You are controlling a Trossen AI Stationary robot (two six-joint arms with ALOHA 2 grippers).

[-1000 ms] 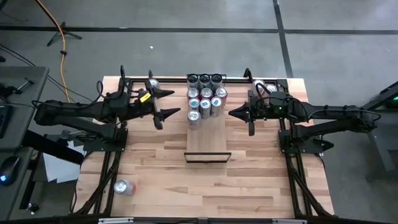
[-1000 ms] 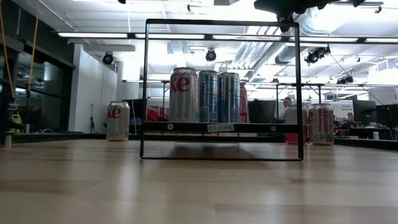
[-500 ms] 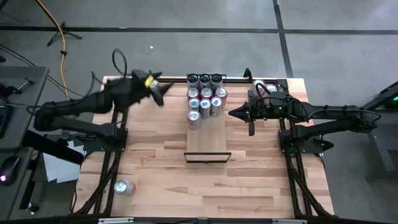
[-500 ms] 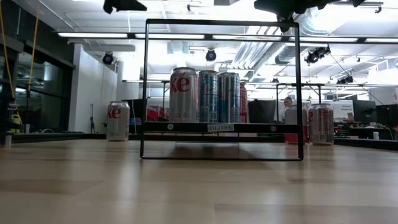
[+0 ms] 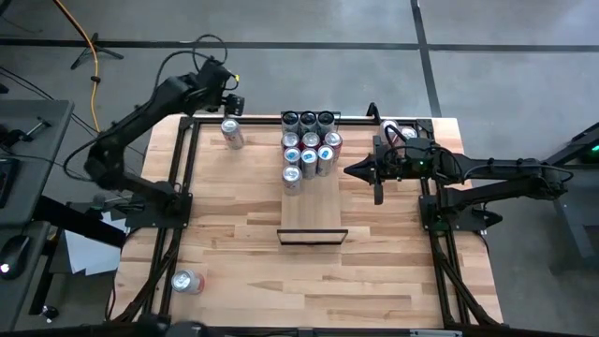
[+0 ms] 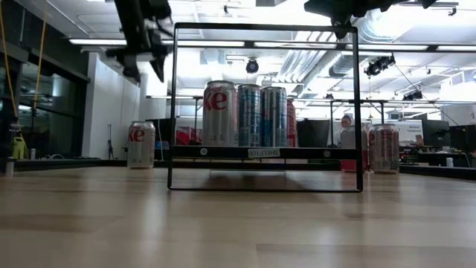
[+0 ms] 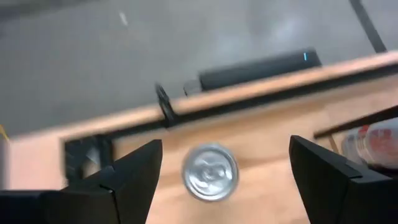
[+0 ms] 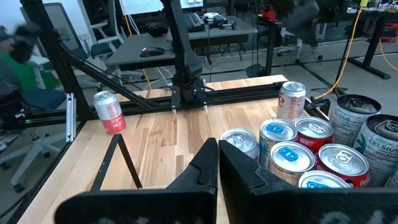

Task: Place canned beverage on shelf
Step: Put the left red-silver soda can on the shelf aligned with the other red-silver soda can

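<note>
Danger first at the pick. With the left gripper [image 5: 229,100] hanging wide open and empty over the far-left corner of the table [image 5: 243,243], directly above the upright can [image 7: 210,172] standing there, apart from it. Sits between the two spread fingers [image 7: 134,171] in the wrist view, but nearer one than the other; could be clipped on the rim and tipped if lowered without centring, then rolls toward the black frame rail [image 5: 180,178] or off the far edge just behind.

Danger next on the carry. Needs a grip low enough on the can wall; too high and may slip or swing out, too hard and may dent thin metal.

Danger last at the shelf [image 5: 314,211], lying at the table's middle, to the right of this can. Crowded at its far end with a tight cluster of cans [image 5: 309,145], bare only toward the near end by the black edge bar. Could knock the outer cans over if brought in low from the left, and topple several at once.

Little threat from the right gripper [image 5: 348,170], closed on nothing, parked just right of the shelf. Another can [image 5: 187,281] upright at the near left, well clear.
</note>
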